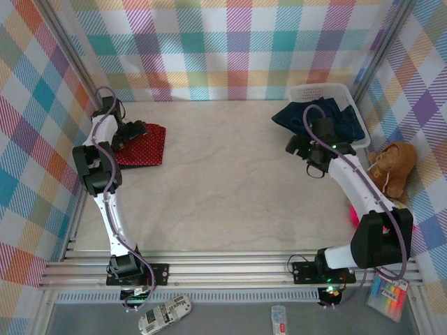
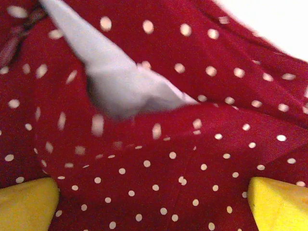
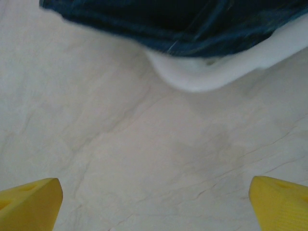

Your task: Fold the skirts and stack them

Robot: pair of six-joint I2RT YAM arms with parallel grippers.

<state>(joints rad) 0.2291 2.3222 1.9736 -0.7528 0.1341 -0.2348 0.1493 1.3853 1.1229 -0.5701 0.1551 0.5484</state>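
The red skirt with small white dots lies folded on the table at the far left. In the left wrist view this red skirt is right beneath the camera, with a patch of white lining showing at a fold. My left gripper hovers over its left part, open, its yellow fingertips spread wide with nothing gripped. A dark blue denim skirt lies in the white basket and droops over its rim. My right gripper hangs open over bare table just in front of the basket.
A brown teddy bear sits against the right wall beside the basket, and something pink lies by the right arm. The marble table top stretches between the two arms. Checked walls enclose the left, back and right sides.
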